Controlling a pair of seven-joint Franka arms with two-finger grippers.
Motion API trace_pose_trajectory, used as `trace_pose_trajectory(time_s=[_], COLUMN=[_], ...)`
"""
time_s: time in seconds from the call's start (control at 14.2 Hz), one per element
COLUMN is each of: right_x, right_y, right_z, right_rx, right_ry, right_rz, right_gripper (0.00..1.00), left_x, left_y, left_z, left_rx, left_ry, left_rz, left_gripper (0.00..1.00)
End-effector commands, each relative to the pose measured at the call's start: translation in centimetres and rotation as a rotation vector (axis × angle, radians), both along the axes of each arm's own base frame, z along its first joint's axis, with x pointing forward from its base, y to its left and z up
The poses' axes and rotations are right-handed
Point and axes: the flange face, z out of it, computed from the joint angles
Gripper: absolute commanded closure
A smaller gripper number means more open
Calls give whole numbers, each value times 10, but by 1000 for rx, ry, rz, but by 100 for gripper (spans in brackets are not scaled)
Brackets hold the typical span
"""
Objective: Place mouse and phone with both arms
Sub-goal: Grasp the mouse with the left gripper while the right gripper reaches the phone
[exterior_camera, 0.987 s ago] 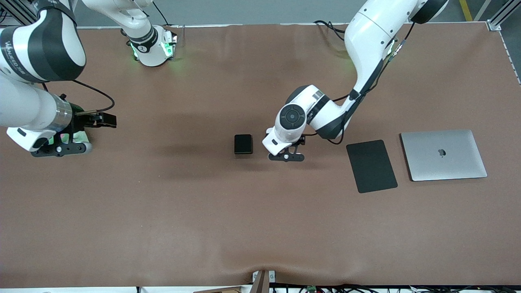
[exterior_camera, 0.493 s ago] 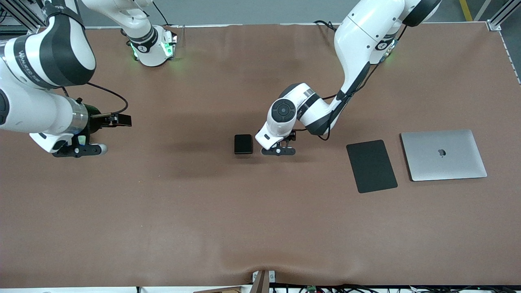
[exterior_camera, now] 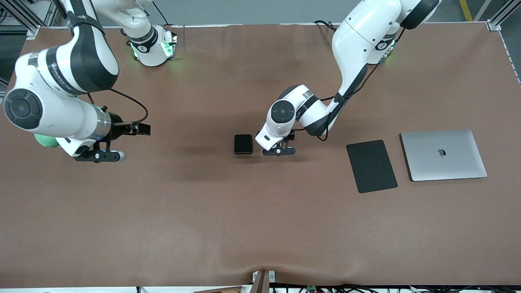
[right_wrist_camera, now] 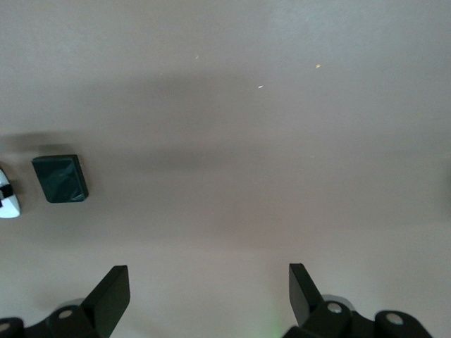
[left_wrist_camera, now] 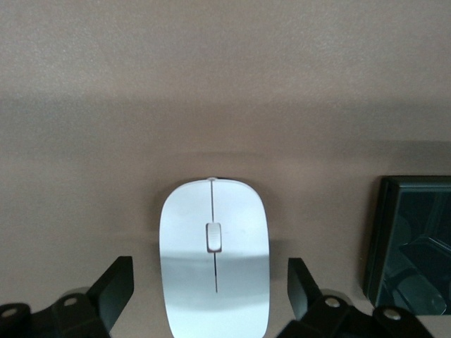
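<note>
The white mouse lies on the brown table between the two fingers of my left gripper, which is open, with a gap on each side. In the front view the left gripper is low over the table's middle and hides the mouse. The black phone lies flat right beside it, toward the right arm's end, and also shows in the left wrist view. My right gripper is open and empty over bare table at the right arm's end. The right wrist view shows its open gripper and the phone far off.
A flat black mouse pad and a closed silver laptop lie side by side toward the left arm's end. A green shape shows partly under the right arm. Cables and a bracket sit at the table's near edge.
My left gripper has moved toward the phone and settled around the mouse. My right arm has swung its gripper toward the table's middle. The phone has not moved.
</note>
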Motion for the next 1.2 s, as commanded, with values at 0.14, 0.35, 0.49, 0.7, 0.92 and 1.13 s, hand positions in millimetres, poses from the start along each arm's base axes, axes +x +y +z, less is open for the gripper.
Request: trace_pose_trajectory(time_s=[0.14,0.35,0.49,0.7,0.92,1.13], right_x=[-10,-14,-17,-27,-35,-54], right_y=[30,41,53,86,110,144], right_z=[-5,-17,-19,-33,-45,-73], right_rx=[2,31,31,10,7,9], right_ry=[17,44,39,17,-9,-56], right_rz=[-63,-101,-92,-145,-176,-177], right_gripper=[0,0,0,0,0,0], left_x=[-1,0,6,23,57,82], left_y=[-1,-2,1,14,48,97], left_z=[-7,-5,2,33,63,90], left_rx=[8,8,3,7,2,69], left_ry=[-22,-28,-39,-90,-134,-117], left_rz=[11,6,14,13,56,63], left_gripper=[56,99,100,100,100,100])
